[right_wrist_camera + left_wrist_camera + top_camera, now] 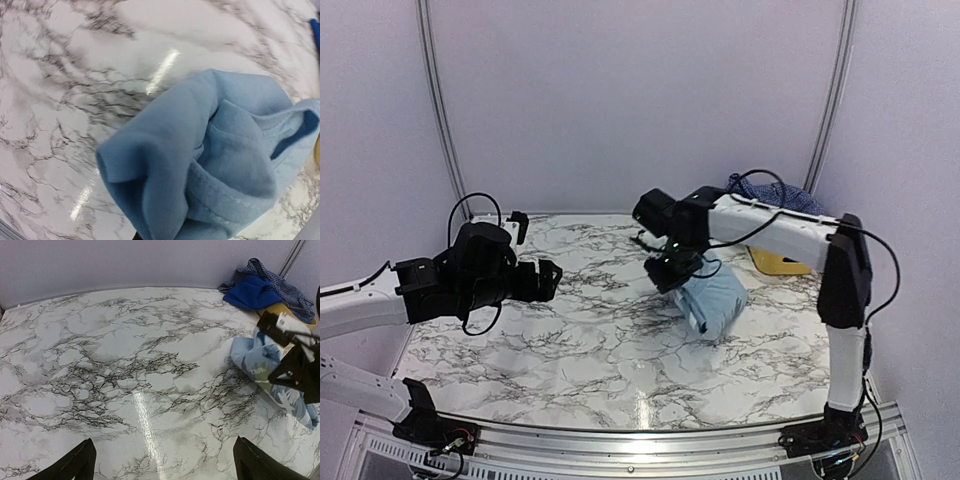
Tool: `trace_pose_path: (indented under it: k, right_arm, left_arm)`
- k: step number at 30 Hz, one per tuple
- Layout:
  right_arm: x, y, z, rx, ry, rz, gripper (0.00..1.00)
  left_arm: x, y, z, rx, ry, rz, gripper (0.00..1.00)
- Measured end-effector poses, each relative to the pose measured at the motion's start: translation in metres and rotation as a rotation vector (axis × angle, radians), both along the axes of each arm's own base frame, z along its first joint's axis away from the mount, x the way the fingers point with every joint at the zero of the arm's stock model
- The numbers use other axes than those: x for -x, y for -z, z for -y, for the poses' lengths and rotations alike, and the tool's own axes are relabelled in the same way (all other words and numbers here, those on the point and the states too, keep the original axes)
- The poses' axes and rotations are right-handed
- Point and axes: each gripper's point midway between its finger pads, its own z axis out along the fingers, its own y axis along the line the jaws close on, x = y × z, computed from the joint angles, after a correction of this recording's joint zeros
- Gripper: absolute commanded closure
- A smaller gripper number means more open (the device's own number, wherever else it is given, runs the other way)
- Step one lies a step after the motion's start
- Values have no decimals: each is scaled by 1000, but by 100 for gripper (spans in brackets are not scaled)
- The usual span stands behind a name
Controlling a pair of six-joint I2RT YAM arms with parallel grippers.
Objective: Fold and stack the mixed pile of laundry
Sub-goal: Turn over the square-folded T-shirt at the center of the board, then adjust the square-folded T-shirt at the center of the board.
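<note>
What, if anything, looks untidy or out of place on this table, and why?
The pale blue T-shirt, pinched by the right gripper, is a crumpled bundle right of centre, not a flat fold. The checked shirt and royal-blue piece lie heaped by the yellow basket at the far right.

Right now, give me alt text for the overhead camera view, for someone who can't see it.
The right claw is shut on a bunched pale blue T-shirt near the middle of the marble table. The left claw hangs open off to its left, and a checked shirt and yellow basket sit in the far right corner.
</note>
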Motion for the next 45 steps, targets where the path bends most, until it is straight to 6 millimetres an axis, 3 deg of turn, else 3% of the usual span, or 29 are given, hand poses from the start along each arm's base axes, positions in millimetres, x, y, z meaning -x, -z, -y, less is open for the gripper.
trace_pose_path:
  k: [2, 4, 5, 7, 9, 10, 14, 16, 18, 21, 23, 25, 27, 31, 33, 36, 40, 45]
  right_arm:
    - [16, 34, -39, 32, -70, -52, 100]
    - [28, 56, -73, 37, -125, -85, 100]
    - [34, 64, -91, 27, -148, -98, 92]
    - [46, 75, -120, -7, -183, -123, 65]
    - [63, 76, -144, -72, -210, -172, 46]
    - [73, 74, -153, -110, -225, -202, 41]
    - [83, 45, -172, -274, -245, -261, 34]
    - [79, 14, -165, -389, -243, -270, 36]
    - [65, -20, -143, -494, -222, -246, 41]
    - [25, -62, -83, -635, -141, -175, 50]
    - [-3, -64, -48, -668, -76, -131, 54]
    - [-24, -39, -19, -653, -17, -131, 57]
    - [-25, 3, -5, -603, 14, -190, 59]
    - [2, 82, 7, -504, 32, -350, 63]
    - [17, 104, 11, -483, 30, -410, 63]
    - [20, 100, 6, -516, 4, -404, 63]
    - [48, 99, -16, -533, -50, -453, 58]
    - [106, 74, -66, -602, -187, -548, 52]
  left_arm:
    - [3, 5, -8, 0, -21, -12, 1]
    - [6, 10, -15, 4, -41, -26, 1]
    - [6, 13, -19, 6, -55, -36, 1]
    - [7, 18, -28, 19, -91, -53, 1]
    - [8, 20, -37, 42, -129, -66, 1]
    - [8, 22, -43, 58, -151, -73, 1]
    - [13, 27, -58, 122, -213, -99, 1]
    - [16, 30, -55, 153, -206, -119, 1]
    - [18, 35, -46, 175, -174, -147, 1]
    - [20, 50, -18, 190, -81, -208, 1]
    - [22, 64, 6, 191, -6, -259, 5]
    - [27, 80, 30, 169, 65, -315, 14]
    - [28, 95, 57, 146, 126, -371, 25]
    - [26, 125, 115, 98, 247, -460, 43]
    - [26, 142, 131, 79, 271, -501, 50]
    - [18, 165, 128, 51, 238, -555, 56]
    - [-11, 181, 94, 38, 123, -596, 55]
    - [-58, 181, 34, 18, -56, -581, 38]
